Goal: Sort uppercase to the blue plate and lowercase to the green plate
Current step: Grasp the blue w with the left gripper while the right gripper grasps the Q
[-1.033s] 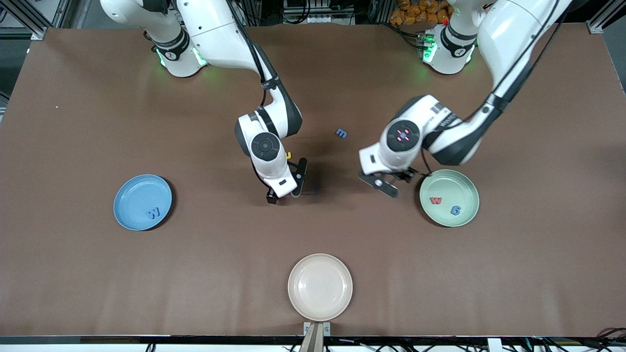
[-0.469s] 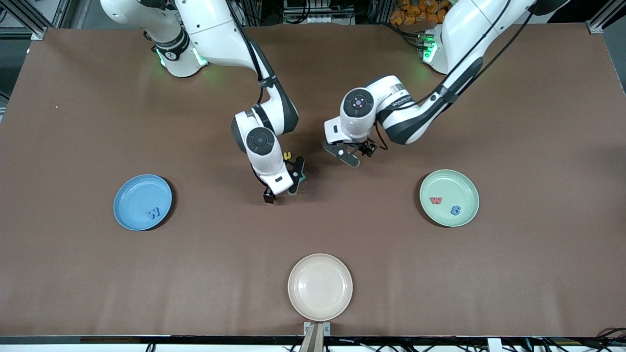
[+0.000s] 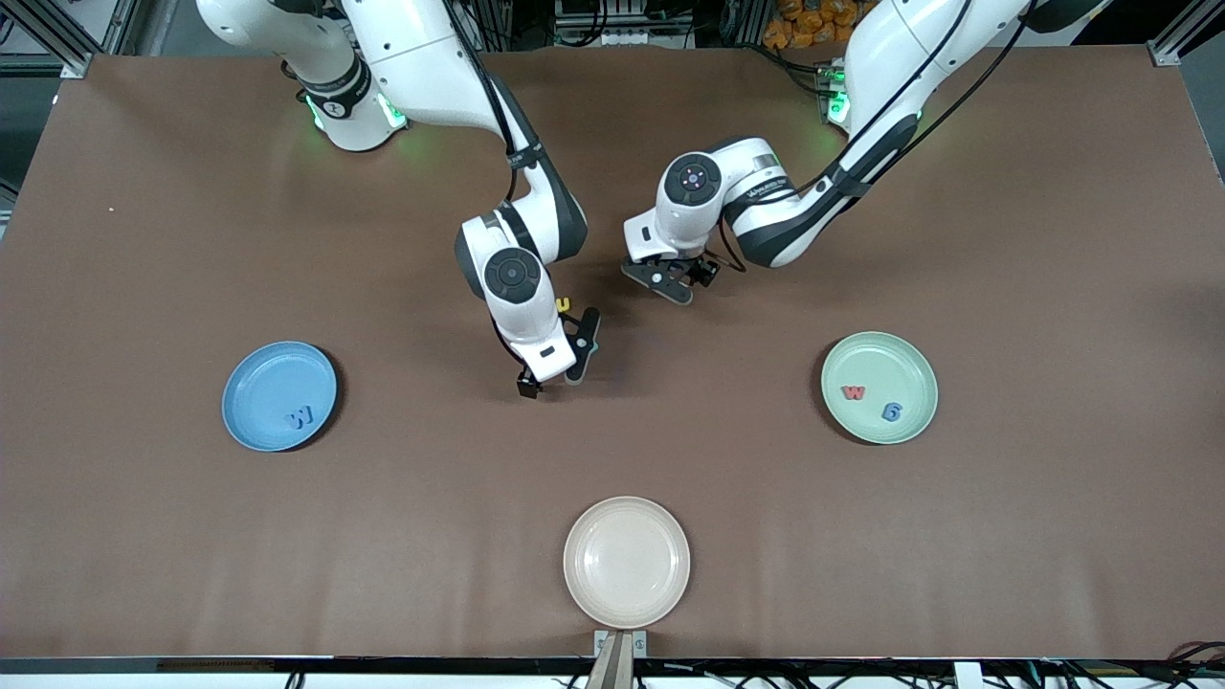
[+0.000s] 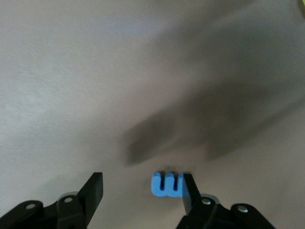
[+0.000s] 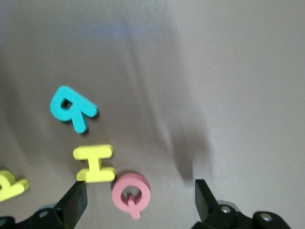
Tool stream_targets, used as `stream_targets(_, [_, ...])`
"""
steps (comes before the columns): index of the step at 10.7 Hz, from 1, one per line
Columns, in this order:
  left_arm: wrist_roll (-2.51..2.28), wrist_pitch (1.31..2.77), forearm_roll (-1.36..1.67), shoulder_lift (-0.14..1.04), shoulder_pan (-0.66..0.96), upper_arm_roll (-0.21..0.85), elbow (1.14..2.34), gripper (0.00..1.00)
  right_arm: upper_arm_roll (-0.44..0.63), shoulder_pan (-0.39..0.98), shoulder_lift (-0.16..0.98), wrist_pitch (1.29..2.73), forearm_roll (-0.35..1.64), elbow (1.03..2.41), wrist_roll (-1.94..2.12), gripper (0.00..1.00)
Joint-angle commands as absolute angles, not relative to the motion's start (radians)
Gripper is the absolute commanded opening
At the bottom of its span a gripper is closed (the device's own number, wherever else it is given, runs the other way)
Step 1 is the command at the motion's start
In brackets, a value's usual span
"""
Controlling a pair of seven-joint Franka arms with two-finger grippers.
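My left gripper (image 3: 675, 277) (image 4: 143, 183) is low over the middle of the table, open, with the lowercase blue m (image 4: 167, 185) below its fingers and touching neither of them. My right gripper (image 3: 557, 364) (image 5: 140, 191) is open around the uppercase pink Q (image 5: 130, 192); the yellow H (image 5: 95, 163) and the teal R (image 5: 71, 109) lie beside it. A yellow lowercase letter (image 3: 564, 304) peeks out beside the right hand. The blue plate (image 3: 258, 383) holds a blue W (image 3: 300, 417). The green plate (image 3: 880, 359) holds a red w (image 3: 853, 392) and a blue g (image 3: 891, 411).
A beige plate (image 3: 626, 561) stands near the table's front edge, nearer to the camera than both grippers. The two hands are close together at the table's middle.
My left arm has swung from beside the green plate to the table's middle and come down over the blue m, its jaws narrowing. The right gripper has barely shifted.
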State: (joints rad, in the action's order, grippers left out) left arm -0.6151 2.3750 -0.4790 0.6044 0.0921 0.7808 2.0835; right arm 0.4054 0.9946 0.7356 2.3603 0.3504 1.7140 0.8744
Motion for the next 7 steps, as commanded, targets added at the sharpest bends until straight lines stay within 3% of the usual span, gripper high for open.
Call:
stream_targets(1, [-0.702,2.393,-0.544,0.618,0.11,0.782,2.091,0.75,0.44,0.994,0.703,2.296,0.359,1.721,0.954,1.0])
stream_targets(7, [-0.759,2.428,-0.594,0.661,0.126,0.782,2.092,0.74,0.44,1.026,0.716,2.418,0.359,1.767,0.95,1.0])
